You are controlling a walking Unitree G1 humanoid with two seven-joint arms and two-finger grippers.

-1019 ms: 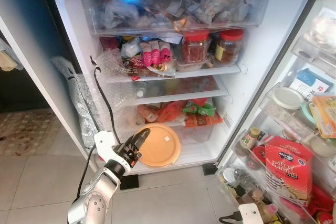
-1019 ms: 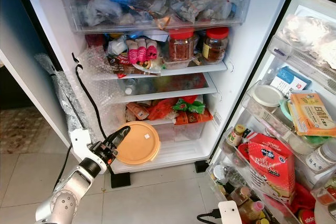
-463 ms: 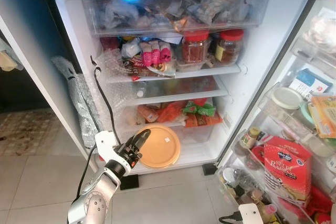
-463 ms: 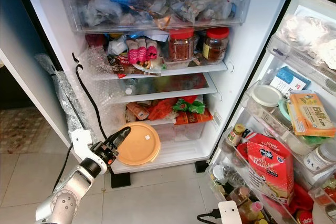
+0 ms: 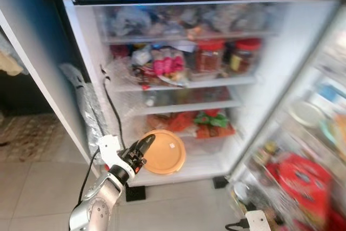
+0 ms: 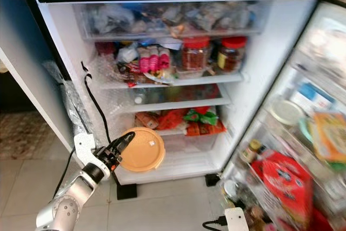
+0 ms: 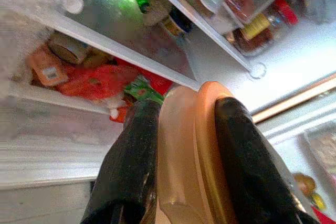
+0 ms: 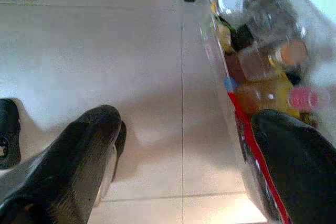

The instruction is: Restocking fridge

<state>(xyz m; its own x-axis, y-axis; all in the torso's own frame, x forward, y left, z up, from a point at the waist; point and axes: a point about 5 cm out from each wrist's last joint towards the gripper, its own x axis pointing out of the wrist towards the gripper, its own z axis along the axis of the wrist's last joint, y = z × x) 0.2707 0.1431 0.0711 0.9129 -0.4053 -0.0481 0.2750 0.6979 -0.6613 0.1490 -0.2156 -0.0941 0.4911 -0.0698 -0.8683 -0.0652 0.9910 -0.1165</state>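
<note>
1. Your backdrop is a pale tiled floor (image 6: 162,209) with the open fridge (image 6: 270,68) standing on it; the head views are blurred, most of all on the door side.
2. Your left end effector (image 6: 121,145) sits low, in front of the fridge's bottom shelf (image 6: 178,163). Its two black fingers (image 7: 134,156) are clamped on the edge of a round orange container (image 6: 142,156), one finger on each face, as the left wrist view shows.
3. That orange container is held on edge, just in front of the fridge's bottom shelf, below the red and green packets (image 6: 189,120).
4. Two red-lidded jars (image 6: 195,53) stand on an upper fridge shelf, well above the container.
5. Your right end effector (image 8: 184,145) hangs beside the fridge door's lowest rack of bottles (image 8: 262,61), above the floor. Its fingers are spread wide with nothing between them.
6. A black cable (image 6: 94,106) runs down the fridge's left wall.
</note>
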